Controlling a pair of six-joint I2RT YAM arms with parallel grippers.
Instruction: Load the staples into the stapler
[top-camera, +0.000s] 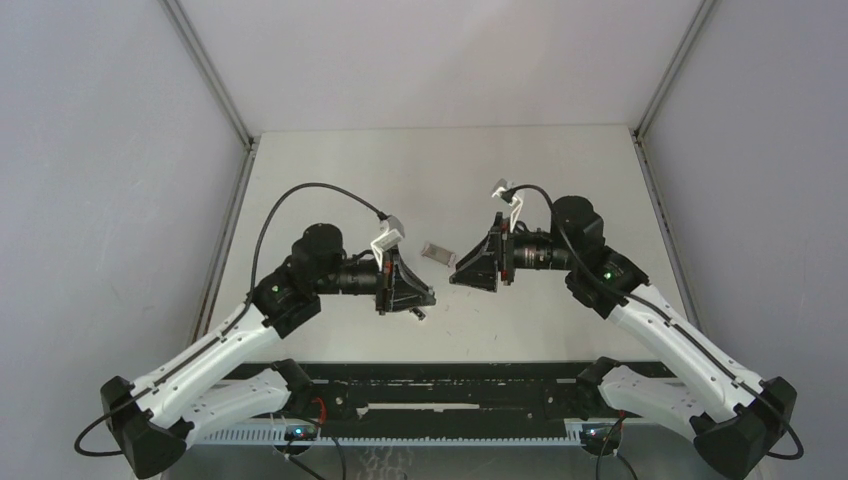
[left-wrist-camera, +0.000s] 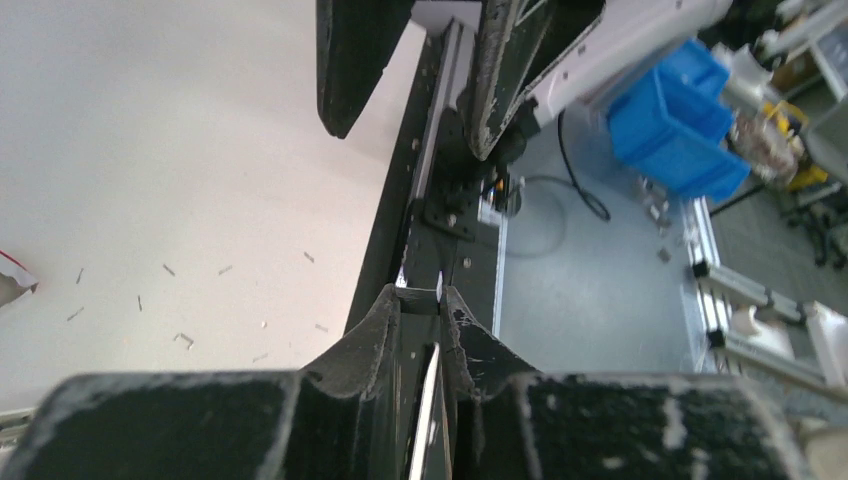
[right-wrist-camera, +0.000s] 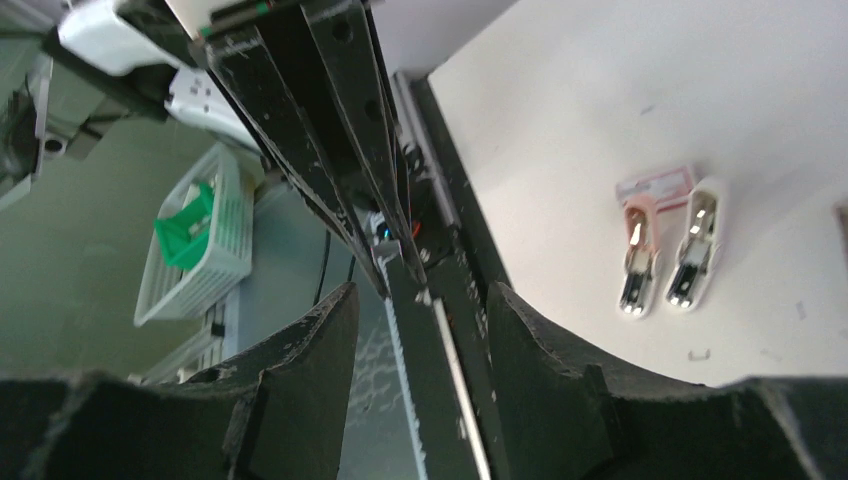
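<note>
Two small staplers lie open side by side on the white table, one pink and one white. From above they are mostly hidden, with only a small dark end showing. My left gripper hovers over them. It is shut on a thin strip that looks like the staples, seen edge-on between the fingers. My right gripper faces it from the right, open, with nothing between its fingers.
Loose single staples lie scattered on the table. A pink-and-white packet sits by the staplers. The black rail runs along the table's near edge. Off the table are blue bins and a white basket.
</note>
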